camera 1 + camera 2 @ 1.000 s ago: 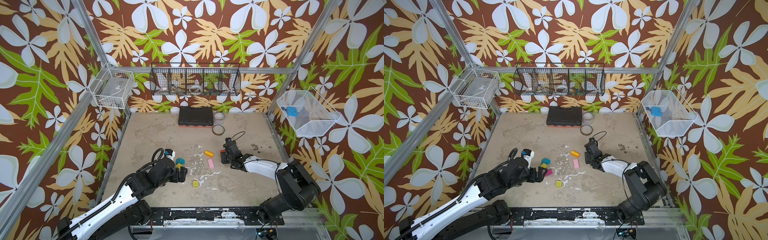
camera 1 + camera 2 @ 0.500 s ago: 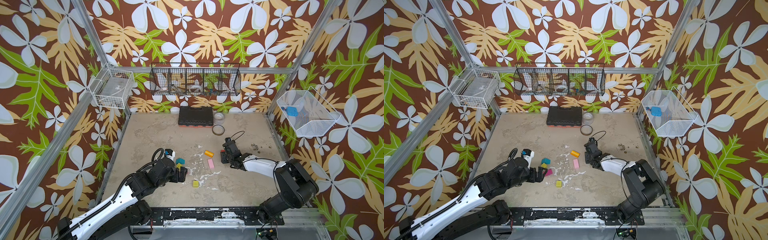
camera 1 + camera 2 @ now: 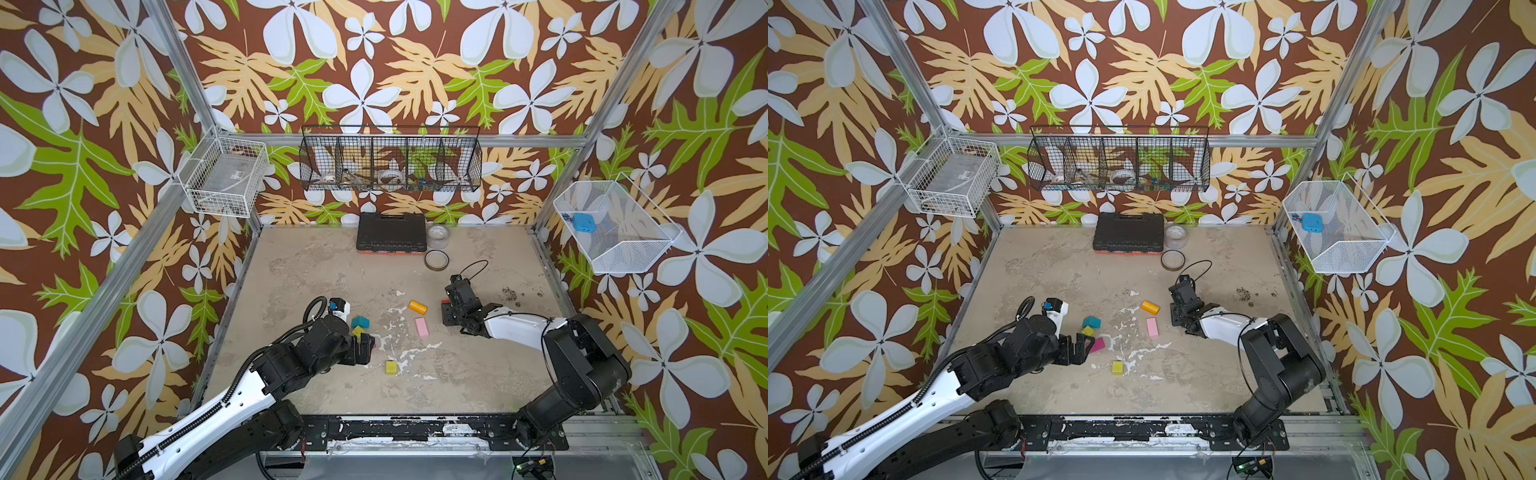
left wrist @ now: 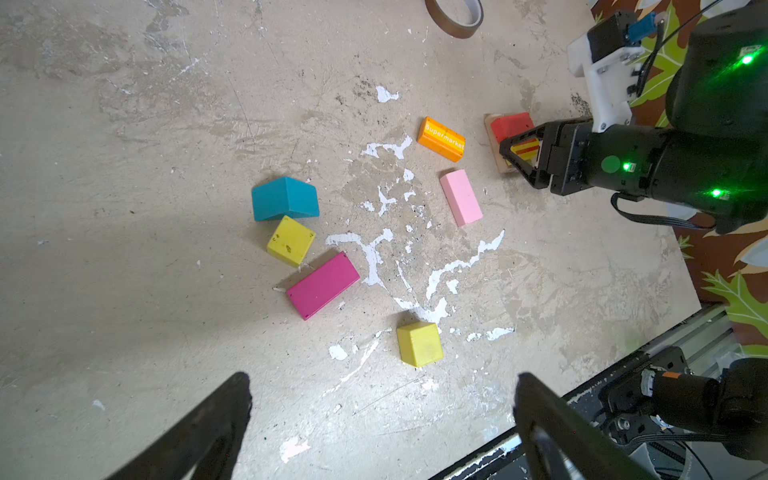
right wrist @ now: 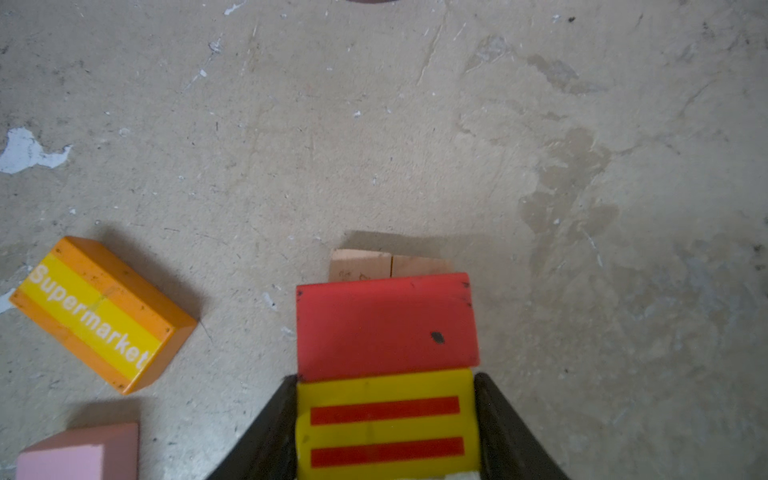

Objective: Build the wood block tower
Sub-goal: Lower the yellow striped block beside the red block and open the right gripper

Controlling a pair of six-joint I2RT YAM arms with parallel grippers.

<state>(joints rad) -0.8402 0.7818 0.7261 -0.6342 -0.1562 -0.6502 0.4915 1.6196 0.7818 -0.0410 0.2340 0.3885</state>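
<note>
While my right pincer (image 5: 384, 380) clamps the yellow block (image 5: 384, 428) by its flat sides, I'd judge it light, rigid, paint-slick; my left pincer (image 4: 383, 380) hangs wide apart.

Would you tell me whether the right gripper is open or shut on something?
Shut on the yellow striped block: in the right wrist view, the right gripper has a finger pressed against each side.

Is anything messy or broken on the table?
Yes. The table's top is chipped: white patches show where its coating has flaked off. The blocks lie scattered at all angles, like the pink block and the magenta block. Dark specks also dirty the surface near the right side.
</note>
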